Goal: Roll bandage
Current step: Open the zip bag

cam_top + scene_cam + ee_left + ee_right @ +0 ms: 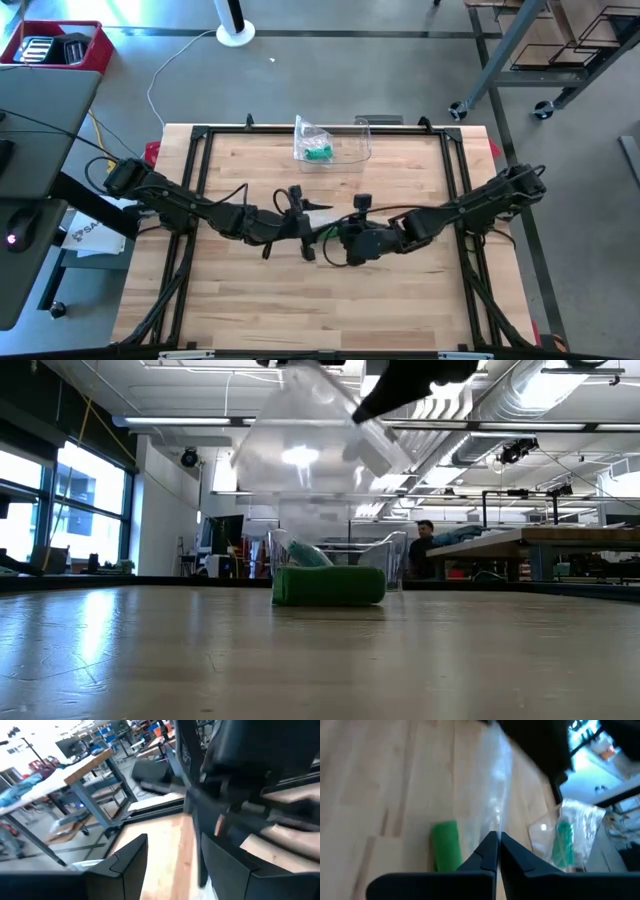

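Both arms reach inward to the middle of the table, where the right gripper (pixel 496 851) pinches a clear plastic bag (pixel 495 790) above the green bandage roll (pixel 329 586), while the left gripper (pixel 170 865) stands spread beside it.

Bright ceiling lights (pixel 300 457) glare through blurred plastic; both wrist views smear.

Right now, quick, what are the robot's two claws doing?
Left gripper: open, holding nothing.
Right gripper: shut on the clear plastic bag, lifted above the green bandage roll.
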